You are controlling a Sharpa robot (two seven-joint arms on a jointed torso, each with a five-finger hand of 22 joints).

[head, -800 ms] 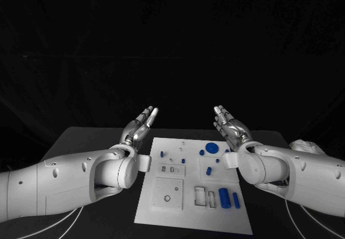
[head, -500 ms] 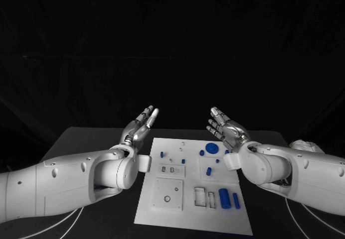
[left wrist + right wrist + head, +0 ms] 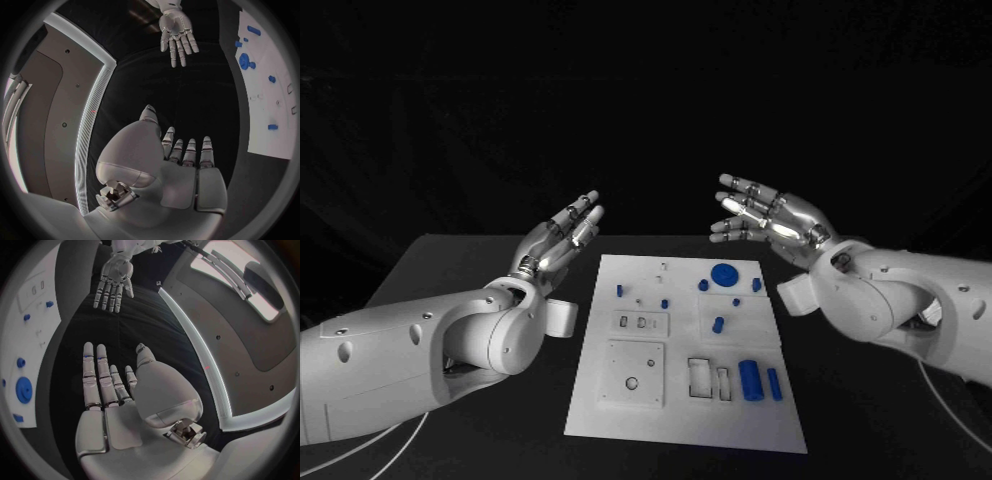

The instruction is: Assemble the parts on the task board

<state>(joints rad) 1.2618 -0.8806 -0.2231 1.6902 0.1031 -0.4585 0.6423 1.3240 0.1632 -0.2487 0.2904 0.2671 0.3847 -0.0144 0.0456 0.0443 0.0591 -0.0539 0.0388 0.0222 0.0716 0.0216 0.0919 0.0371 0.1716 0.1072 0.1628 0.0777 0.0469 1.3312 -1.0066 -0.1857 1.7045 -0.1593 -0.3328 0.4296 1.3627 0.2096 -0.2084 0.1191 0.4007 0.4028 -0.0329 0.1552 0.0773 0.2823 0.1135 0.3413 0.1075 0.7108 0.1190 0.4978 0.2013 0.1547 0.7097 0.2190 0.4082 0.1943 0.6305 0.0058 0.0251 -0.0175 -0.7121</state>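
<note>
left robot hand (image 3: 563,238): raised, fingers straight, empty | right robot hand (image 3: 769,218): raised, fingers spread, empty

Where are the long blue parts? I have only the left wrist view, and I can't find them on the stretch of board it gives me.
Observer: Two long blue parts lie side by side on the task board, toward its near right corner.
Operator: Are the slots there filled?
Observer: The two narrow recesses just left of them look empty, with no blue in them.
Operator: Is my left hand over the board?
Observer: No. The left hand is raised off the board's left side, by its far corner, and holds nothing.
</note>
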